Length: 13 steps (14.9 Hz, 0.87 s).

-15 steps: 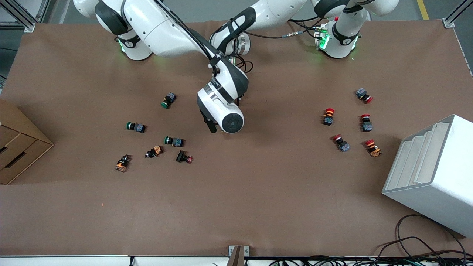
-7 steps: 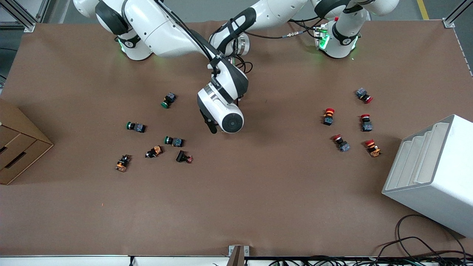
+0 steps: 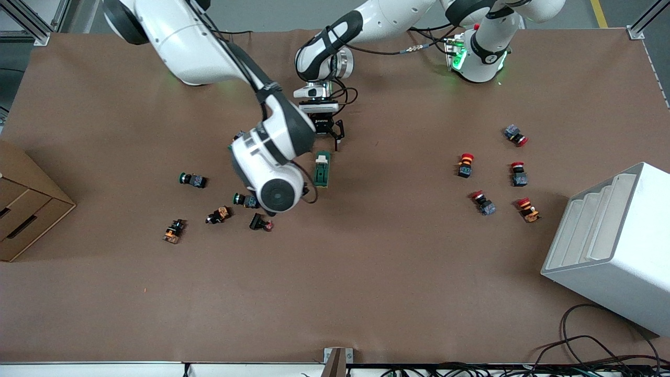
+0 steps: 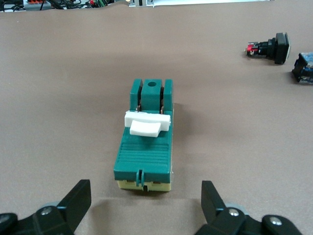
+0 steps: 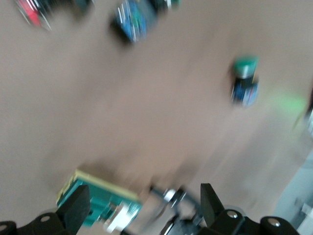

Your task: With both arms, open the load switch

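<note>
The load switch (image 3: 322,169) is a dark green block with a white handle and a cream base, lying mid-table. The left wrist view shows it (image 4: 145,147) lengthwise, just past the fingertips. My left gripper (image 3: 327,140) stands open at the switch's end farther from the front camera, its fingers (image 4: 78,199) wide apart and apart from the block. My right gripper (image 5: 142,210) is open and holds nothing; its motion-blurred view has the switch (image 5: 98,203) beside one finger. The right arm's hand (image 3: 269,180) hangs beside the switch, toward the right arm's end.
Green-capped push buttons (image 3: 192,180) (image 3: 246,200) and orange-and-black ones (image 3: 219,214) (image 3: 174,231) lie by the right hand. Red-capped buttons (image 3: 465,165) (image 3: 518,174) cluster toward the left arm's end. A cardboard box (image 3: 21,209) and a white rack (image 3: 612,246) flank the table.
The right arm has swung from over the switch toward its own end of the table, uncovering the switch and the left gripper. The switch and buttons lie where they were.
</note>
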Motion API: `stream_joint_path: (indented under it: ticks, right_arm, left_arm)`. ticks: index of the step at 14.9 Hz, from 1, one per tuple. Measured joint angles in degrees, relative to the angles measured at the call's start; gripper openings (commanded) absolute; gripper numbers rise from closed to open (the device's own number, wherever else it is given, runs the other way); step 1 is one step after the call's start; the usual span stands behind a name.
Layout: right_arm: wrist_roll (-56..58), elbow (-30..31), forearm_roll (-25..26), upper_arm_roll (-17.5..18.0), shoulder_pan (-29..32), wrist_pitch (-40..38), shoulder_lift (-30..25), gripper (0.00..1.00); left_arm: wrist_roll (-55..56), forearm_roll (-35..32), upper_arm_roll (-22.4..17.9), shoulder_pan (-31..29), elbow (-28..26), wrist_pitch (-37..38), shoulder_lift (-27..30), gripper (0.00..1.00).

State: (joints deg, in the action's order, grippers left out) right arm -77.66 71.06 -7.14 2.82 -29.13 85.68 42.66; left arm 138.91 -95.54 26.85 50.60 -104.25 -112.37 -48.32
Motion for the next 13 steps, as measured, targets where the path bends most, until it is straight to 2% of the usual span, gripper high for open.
stream_joint_path:
  ticks: [2,6,10,13]
  right_arm:
    - [8.98,-0.03,3.47,-0.16,2.39,-0.56,-2.41,1.0]
    - [23.47,0.08,5.09,-0.48,8.7,-1.2,-7.25,1.0]
    - [47.36,0.91,7.39,-0.65,20.03,-3.45,-11.63,1.0]
    - [64.67,0.97,7.64,-0.44,28.39,-3.2,-13.36,1.0]
  left_arm:
    - [-3.46,3.45,0.0,-0.22,1.09,0.0,0.62,0.99]
    - [-12.1,11.91,0.05,-1.05,4.63,0.0,3.95,0.99]
    - [-19.24,19.05,0.19,-3.17,7.56,-0.03,7.04,0.99]
    - [-30.02,28.84,0.29,-5.63,10.81,-0.07,10.36,0.99]
